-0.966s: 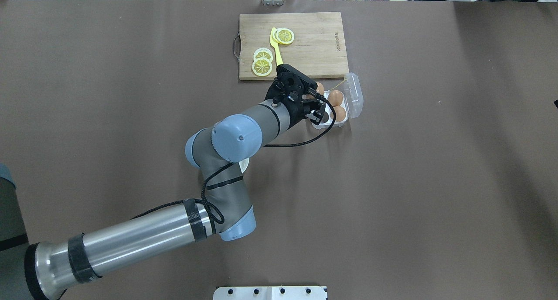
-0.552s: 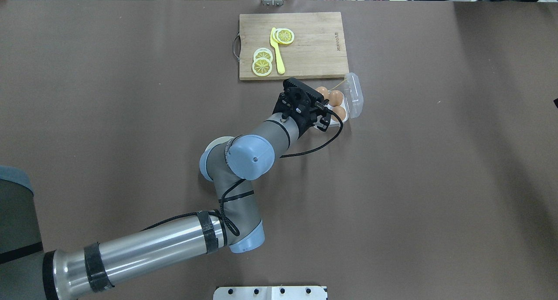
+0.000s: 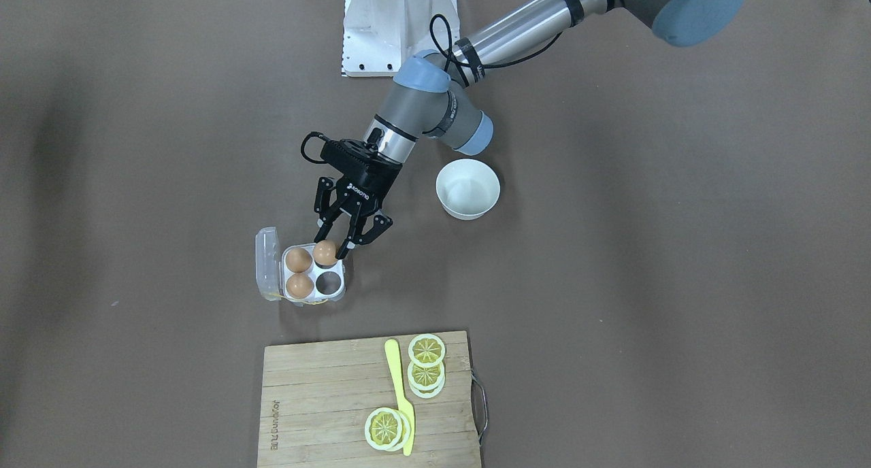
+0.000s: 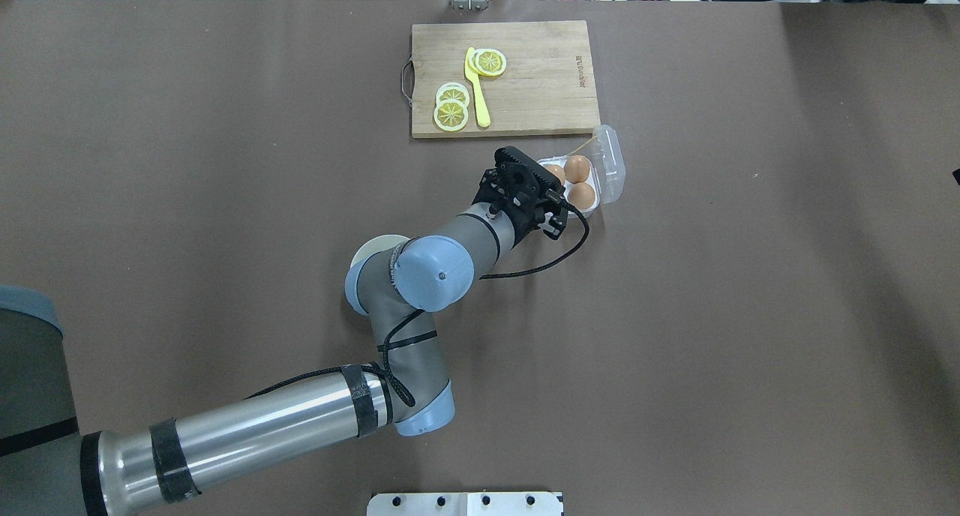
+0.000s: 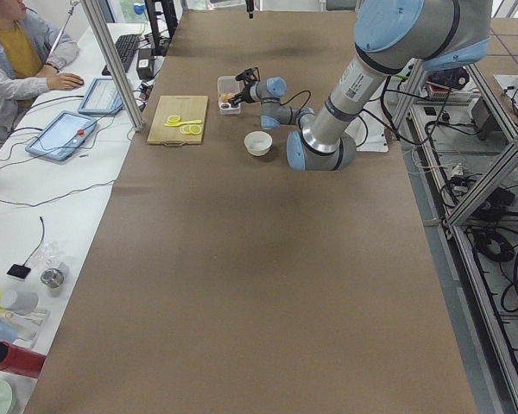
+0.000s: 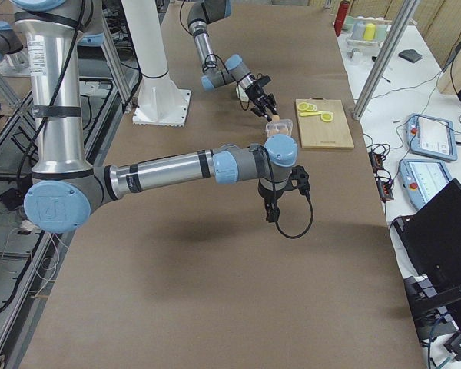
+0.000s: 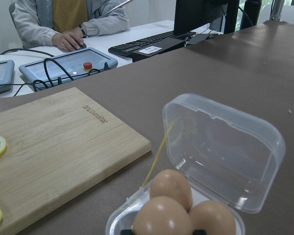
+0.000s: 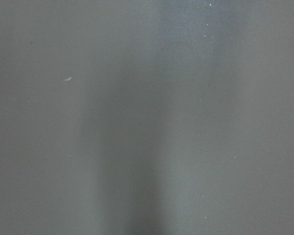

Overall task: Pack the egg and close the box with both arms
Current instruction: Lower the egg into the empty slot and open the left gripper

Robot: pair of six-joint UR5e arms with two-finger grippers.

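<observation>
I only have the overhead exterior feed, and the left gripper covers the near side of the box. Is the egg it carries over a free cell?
Observer: Yes. In the front-facing view, the egg sits between the fingertips of the left gripper, at the robot-side cell away from the lid. Fully seated or not, I can't tell.
Operator: Any other cell free?
Observer: One, the empty cell next to it on the cutting board side. Two other eggs fill the lid-side cells.
Operator: Is the lid clear?
Observer: The left wrist view shows it standing open behind the eggs.
</observation>
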